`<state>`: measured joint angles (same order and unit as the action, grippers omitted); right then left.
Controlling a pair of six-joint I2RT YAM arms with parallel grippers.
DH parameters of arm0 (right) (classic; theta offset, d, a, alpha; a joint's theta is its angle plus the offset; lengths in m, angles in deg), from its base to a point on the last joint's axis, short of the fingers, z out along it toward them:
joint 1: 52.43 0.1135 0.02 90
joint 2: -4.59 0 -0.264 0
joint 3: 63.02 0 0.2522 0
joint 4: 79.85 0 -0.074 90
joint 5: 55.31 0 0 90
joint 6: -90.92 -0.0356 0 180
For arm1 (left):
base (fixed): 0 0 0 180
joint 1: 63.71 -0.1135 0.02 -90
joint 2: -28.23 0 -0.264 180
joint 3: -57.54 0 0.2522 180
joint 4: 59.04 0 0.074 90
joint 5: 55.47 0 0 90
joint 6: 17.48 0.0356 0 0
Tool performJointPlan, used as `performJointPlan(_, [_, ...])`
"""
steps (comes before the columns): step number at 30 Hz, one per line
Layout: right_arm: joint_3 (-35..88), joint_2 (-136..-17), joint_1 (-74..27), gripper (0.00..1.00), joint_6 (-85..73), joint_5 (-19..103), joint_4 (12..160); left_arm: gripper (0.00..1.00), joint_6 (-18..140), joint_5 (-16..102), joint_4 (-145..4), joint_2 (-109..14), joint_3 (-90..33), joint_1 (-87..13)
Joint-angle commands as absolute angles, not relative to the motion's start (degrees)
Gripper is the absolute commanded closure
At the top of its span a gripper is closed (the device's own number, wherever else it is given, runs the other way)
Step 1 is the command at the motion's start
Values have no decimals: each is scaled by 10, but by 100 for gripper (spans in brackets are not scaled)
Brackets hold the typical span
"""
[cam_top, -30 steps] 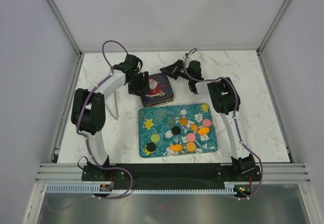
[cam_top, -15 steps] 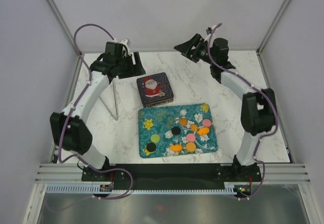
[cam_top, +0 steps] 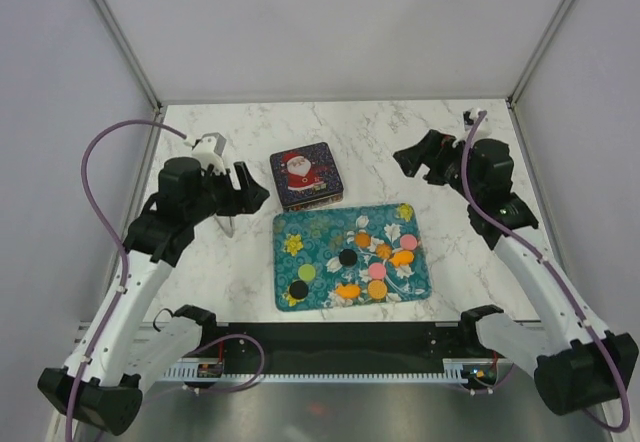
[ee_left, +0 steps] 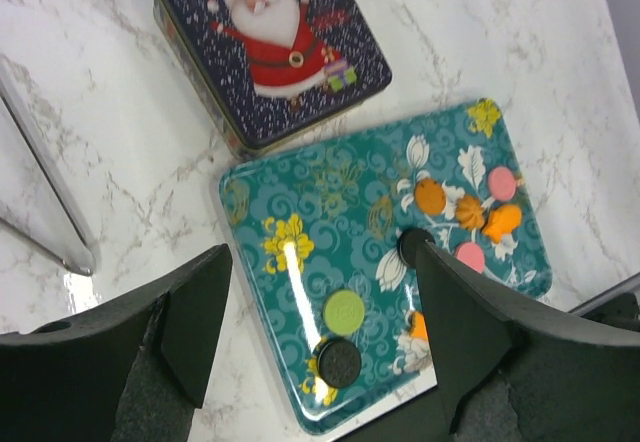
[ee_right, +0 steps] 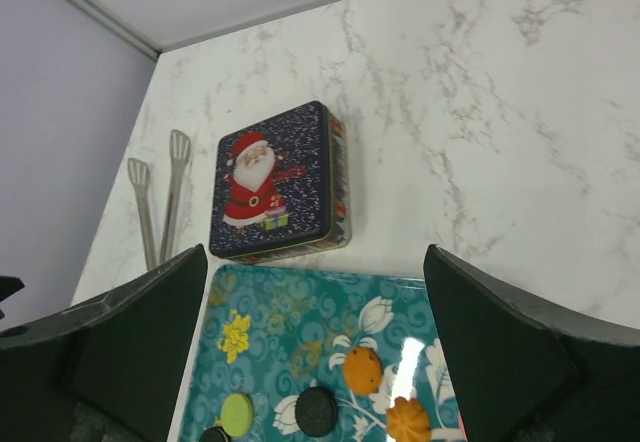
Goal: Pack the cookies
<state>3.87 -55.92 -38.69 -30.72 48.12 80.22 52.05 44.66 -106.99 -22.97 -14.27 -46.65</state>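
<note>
From the top camera I see the left jaws pulled back from the far end of the tabletop [cam_top: 400, 127] to beside the Santa tin [cam_top: 306, 174], and the right jaws pulled back likewise, well off to its right, while the cookies [cam_top: 377, 289] on the teal tray [cam_top: 320, 234] lie unmoved. My left wrist camera shows the left jaws released and empty over the tray. My right wrist camera shows the right jaws released too, gripping nothing.
</note>
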Motion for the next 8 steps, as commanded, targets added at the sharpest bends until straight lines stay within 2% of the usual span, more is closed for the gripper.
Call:
performJointPlan(1, [25, -490, -387, 2, -262, 381, 721, 18, 523, 471, -1063, -186, -101, -467])
performJointPlan(8, [17, -481, -387, 2, -246, 372, 701, 18, 538, 478, -1070, -150, -74, -467])
